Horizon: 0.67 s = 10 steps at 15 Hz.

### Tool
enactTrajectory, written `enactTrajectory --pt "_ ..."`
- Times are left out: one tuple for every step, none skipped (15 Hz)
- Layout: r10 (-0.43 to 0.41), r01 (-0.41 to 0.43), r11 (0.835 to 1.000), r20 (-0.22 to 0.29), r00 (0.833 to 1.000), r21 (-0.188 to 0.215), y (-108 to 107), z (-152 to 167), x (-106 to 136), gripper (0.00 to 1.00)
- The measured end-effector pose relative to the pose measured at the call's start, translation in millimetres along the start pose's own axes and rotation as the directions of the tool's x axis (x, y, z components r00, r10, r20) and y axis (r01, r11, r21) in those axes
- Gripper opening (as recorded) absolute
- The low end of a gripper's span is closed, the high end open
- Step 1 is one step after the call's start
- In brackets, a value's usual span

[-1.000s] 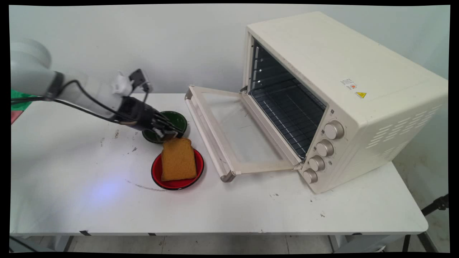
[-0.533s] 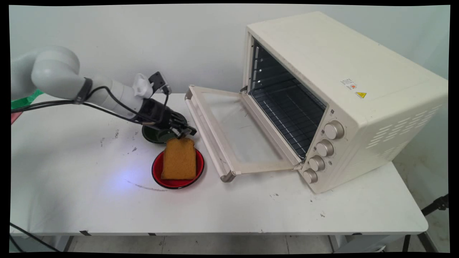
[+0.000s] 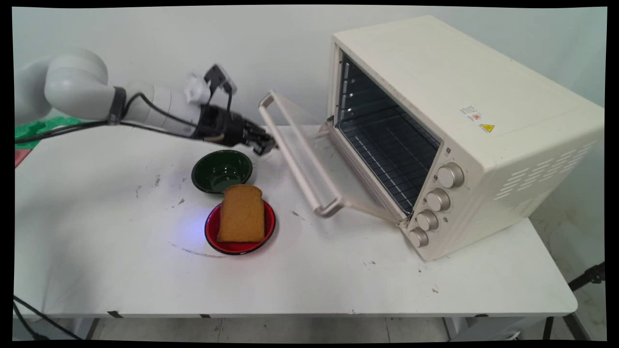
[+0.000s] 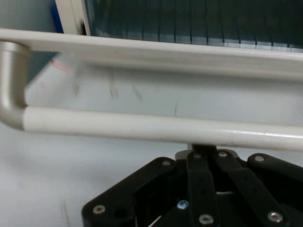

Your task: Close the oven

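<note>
The tool (image 3: 269, 144), at the end of the white arm reaching in from the upper left of the frame, sits with its tip against the underside of the oven door's handle (image 3: 300, 166); in the hand view the pale handle bar (image 4: 156, 126) runs across the frame just above the black linkage, and the fingers look drawn together beneath it, gripping nothing. The door (image 3: 316, 159) is part-raised, tilted up off the bench (image 3: 338, 280) with its glass pane facing upward. Behind it, filling the right of the frame, stands the cream toaster oven (image 3: 459, 121), its cavity open and holding only a wire rack (image 3: 387, 150); four knobs (image 3: 437, 199) run down its front panel. Below the tool, left of centre, a dark green bowl (image 3: 222, 170) stands on the bench with nothing in it. Just below the bowl and nearly touching it is a red plate (image 3: 240, 227) carrying one slice of brown toast (image 3: 242, 213), which lies flat and covers most of the plate, its top edge reaching past the rim toward the bowl.
</note>
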<state>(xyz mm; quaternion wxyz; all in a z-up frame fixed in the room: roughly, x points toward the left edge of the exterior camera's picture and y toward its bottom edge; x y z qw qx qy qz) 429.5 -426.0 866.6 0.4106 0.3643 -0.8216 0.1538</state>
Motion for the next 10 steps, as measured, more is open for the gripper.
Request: enactTrajectory --pt "-0.006 0.006 1.0 -0.039 0.999 0.0 -0.5 -3.6 9.5 0.0" --pt "-0.01 0.01 1.0 -0.072 0.997 0.0 -0.8 -6.6 18.0 0.0" --pt "-0.017 0.017 1.0 -0.113 0.993 0.0 -1.3 -10.4 29.6 0.0" --pt "-0.023 0.024 1.0 -0.146 0.989 0.0 -1.7 -13.7 39.0 0.0" --pt "-0.03 0.03 1.0 -0.173 0.984 0.0 -2.3 -16.7 46.9 0.0" --pt "-0.034 0.034 0.999 -0.188 0.982 0.0 -2.5 -18.6 51.4 0.0" --pt "-0.038 0.039 0.999 -0.206 0.978 -0.002 -2.8 -21.2 57.6 0.0" --pt "-0.039 0.039 0.999 -0.21 0.977 -0.005 -2.6 -23.3 60.4 0.0" --pt "-0.04 0.039 0.999 -0.212 0.976 -0.009 -2.2 -26.3 63.1 0.0" --pt "-0.039 0.036 0.999 -0.211 0.977 -0.016 -1.1 -30.0 65.5 1.0"
